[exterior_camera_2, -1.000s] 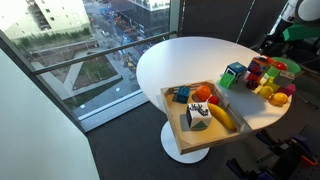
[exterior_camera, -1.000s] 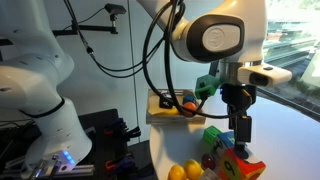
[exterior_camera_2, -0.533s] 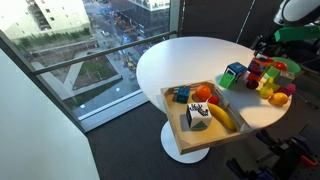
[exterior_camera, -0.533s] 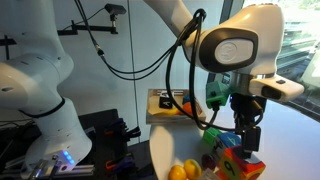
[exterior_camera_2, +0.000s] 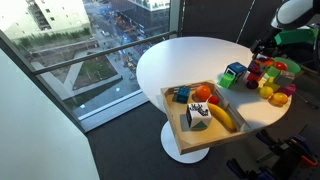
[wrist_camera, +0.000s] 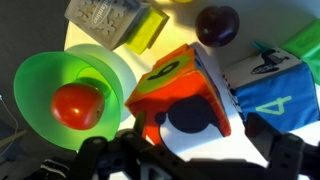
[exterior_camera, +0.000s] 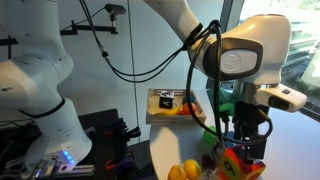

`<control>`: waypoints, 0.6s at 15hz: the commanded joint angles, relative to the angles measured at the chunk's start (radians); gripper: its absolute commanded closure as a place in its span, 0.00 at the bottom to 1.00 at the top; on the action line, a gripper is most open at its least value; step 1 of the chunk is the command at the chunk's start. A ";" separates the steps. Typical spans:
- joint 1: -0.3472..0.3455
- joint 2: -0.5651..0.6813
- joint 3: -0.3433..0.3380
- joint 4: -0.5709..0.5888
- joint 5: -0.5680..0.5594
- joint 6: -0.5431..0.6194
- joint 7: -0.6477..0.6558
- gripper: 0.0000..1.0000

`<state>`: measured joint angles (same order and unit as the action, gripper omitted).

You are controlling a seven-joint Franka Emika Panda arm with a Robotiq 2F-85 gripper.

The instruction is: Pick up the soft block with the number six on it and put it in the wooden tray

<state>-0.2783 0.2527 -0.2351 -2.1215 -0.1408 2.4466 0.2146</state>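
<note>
The soft block with the number six (wrist_camera: pixel 172 92) is red-orange with a green patch. It fills the middle of the wrist view and shows at the bottom of an exterior view (exterior_camera: pixel 234 166). My gripper (wrist_camera: pixel 190 152) is open, just above the block, with a dark finger on either side of it. In an exterior view the gripper (exterior_camera: pixel 246 140) hangs right over the block. The wooden tray (exterior_camera_2: pixel 172 118) stands near the table's front edge with a banana, an orange and two blocks in it. It also shows behind the arm (exterior_camera: pixel 158 118).
Beside the six block are a green bowl (wrist_camera: pixel 60 70) holding a red ball, a blue-and-white block with a four (wrist_camera: pixel 272 92), a dark plum (wrist_camera: pixel 217 22) and a grey patterned block (wrist_camera: pixel 100 12). Yellow fruits (exterior_camera: pixel 185 172) lie nearby. The cluster (exterior_camera_2: pixel 260 72) sits at the round white table's right side.
The arm has shifted slightly and come down a little over the cluster of blocks. The gripper now sits lower, right above the six block. The blocks and tray have not moved.
</note>
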 commanded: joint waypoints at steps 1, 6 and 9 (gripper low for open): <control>0.003 0.019 -0.018 0.034 0.017 -0.014 -0.070 0.00; 0.002 0.028 -0.034 0.042 0.004 -0.021 -0.101 0.00; 0.000 0.034 -0.040 0.041 0.005 -0.018 -0.112 0.00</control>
<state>-0.2784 0.2685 -0.2639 -2.1116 -0.1408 2.4466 0.1394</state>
